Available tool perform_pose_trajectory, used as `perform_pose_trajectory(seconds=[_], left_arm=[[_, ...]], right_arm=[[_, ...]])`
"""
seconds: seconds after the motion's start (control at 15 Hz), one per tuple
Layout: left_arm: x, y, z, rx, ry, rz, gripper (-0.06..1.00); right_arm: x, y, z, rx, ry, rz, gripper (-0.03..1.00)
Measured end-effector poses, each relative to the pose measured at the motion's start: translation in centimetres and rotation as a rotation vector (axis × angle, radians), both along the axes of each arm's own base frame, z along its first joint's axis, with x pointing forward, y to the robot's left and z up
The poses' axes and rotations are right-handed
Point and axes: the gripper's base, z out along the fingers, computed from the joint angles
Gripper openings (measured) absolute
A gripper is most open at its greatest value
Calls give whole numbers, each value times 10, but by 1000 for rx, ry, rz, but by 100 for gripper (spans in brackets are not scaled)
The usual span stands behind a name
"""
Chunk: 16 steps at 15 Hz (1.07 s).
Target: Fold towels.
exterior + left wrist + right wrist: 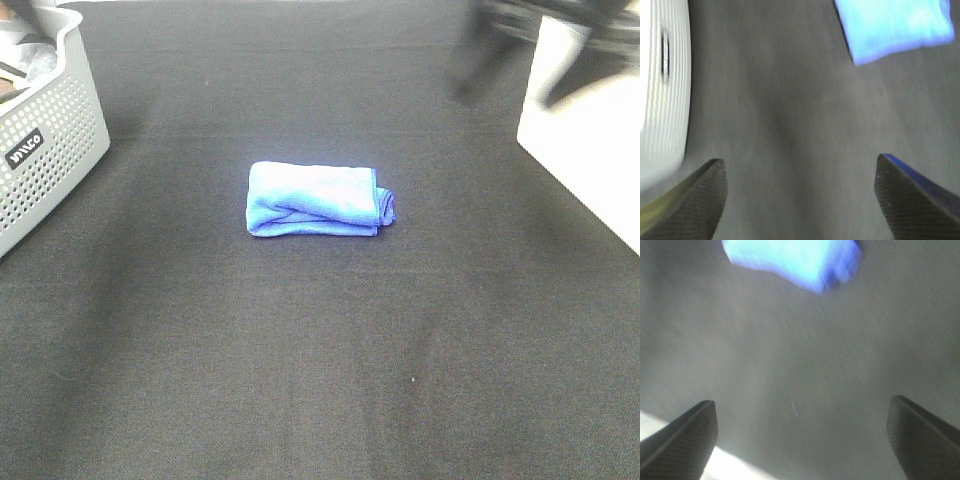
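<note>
The royal-blue towel (314, 200) lies folded into a small thick rectangle in the middle of the black table cloth, with a rolled end on its right side. It also shows at the edge of the left wrist view (895, 27) and the right wrist view (795, 260). My left gripper (799, 165) is open and empty above bare cloth, well away from the towel, and is out of the exterior view. My right gripper (801, 405) is open and empty, also away from the towel. The right arm (480, 60) is a dark blur at the back right.
A grey perforated basket (50, 130) stands at the left edge of the table and appears as a pale ribbed wall in the left wrist view (665, 100). A white box (590, 150) stands at the right edge. Black cloth (320, 380) covers the table.
</note>
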Motion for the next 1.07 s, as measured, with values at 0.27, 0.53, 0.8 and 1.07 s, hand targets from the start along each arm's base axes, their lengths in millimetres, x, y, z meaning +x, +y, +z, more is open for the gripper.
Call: perform_pose_trajectory(seconds=[0.27,0.53,0.8,1.07], left_arm=[[-100,21,-10,-4,-25,0,77],[-196,41,-31,-34,-168,0,77],[-258,54,-65,-26,-332,-57,77],[-281,58,-94,-9,-408,-95,77]], right_arm=[[-84,-22,-4,-49,-5,2,86],[-170,-41,-32,-38,-96,-18,86],[-227,-60,-49,-84,-271,-25,86],[-265,-70,-54,-61,-462,-41,86]])
